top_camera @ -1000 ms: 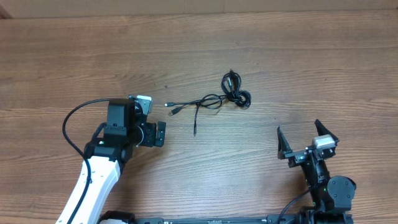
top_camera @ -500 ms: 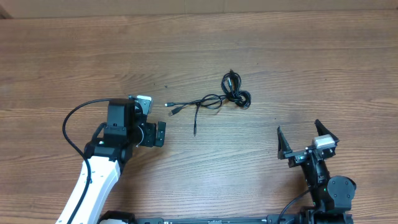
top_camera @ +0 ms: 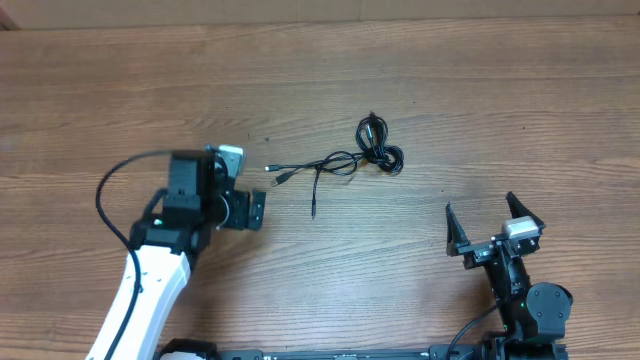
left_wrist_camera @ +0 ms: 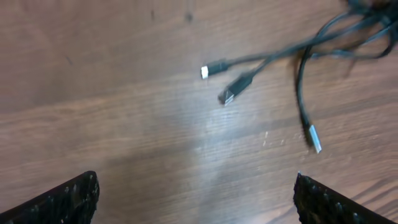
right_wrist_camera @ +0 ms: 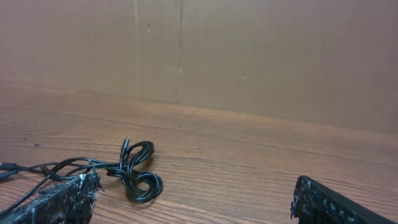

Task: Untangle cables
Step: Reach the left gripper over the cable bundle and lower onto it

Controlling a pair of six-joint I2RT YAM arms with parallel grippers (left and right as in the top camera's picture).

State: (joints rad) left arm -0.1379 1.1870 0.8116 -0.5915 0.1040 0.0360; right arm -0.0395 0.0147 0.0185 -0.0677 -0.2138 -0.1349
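The cables point(top_camera: 345, 158) are thin black cords lying tangled on the wooden table, with a knotted coil point(top_camera: 381, 146) at the right and loose plug ends point(top_camera: 277, 172) at the left. In the left wrist view the plug ends point(left_wrist_camera: 227, 81) lie ahead of the fingers, one silvery-tipped point(left_wrist_camera: 314, 138). My left gripper point(top_camera: 257, 212) is open and empty, just left of the plug ends. My right gripper point(top_camera: 494, 222) is open and empty near the front right. The coil point(right_wrist_camera: 134, 168) shows ahead of it in the right wrist view.
A brown cardboard wall point(right_wrist_camera: 249, 56) stands along the table's far edge. The wooden table point(top_camera: 480, 100) stretches around the cables.
My left arm has shifted slightly left and up the table. The cables and the right arm have not moved.
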